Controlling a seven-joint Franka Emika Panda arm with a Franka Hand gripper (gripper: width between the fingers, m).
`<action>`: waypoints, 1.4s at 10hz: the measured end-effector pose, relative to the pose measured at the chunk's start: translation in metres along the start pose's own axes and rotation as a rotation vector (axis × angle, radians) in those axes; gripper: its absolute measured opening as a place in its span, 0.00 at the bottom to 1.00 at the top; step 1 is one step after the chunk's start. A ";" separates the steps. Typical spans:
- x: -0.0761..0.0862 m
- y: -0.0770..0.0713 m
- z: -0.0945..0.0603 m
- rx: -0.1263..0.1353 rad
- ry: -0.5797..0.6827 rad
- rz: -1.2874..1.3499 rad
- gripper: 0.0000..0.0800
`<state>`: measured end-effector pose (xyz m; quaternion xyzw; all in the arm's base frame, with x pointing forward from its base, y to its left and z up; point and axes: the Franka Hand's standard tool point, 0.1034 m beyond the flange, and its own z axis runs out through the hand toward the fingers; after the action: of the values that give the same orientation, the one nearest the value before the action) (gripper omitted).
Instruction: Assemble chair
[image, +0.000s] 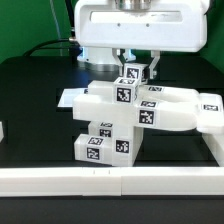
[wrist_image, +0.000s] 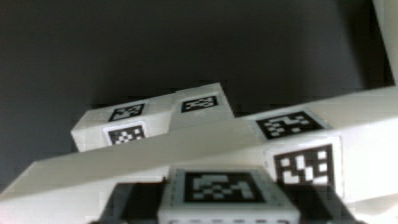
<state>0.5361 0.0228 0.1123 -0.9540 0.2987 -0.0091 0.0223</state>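
Nearest you: the white border rail (image: 100, 178) along the table's near edge, chair (image: 125, 118) parts stacked right behind it.

Your gripper (image: 134, 66) sits over the top of the stack, fingers part-spread and pinching a small tagged block (image: 134, 73). Below it the tall tagged column (image: 105, 135) stands upright, with a wide flat piece (image: 185, 110) reaching off to the exterior view's right. Black table (image: 30, 100) all around.

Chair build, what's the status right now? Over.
Gripper down over top of chair, closed on small tagged block. Chair partly built, stacked on black table. Nothing seen in the way. Over.
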 end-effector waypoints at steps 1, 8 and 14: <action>0.000 0.000 0.000 0.003 -0.001 0.051 0.36; 0.000 0.000 0.000 0.017 -0.009 0.260 0.59; 0.000 0.001 0.000 0.014 -0.005 -0.174 0.81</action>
<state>0.5359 0.0217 0.1119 -0.9762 0.2147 -0.0106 0.0287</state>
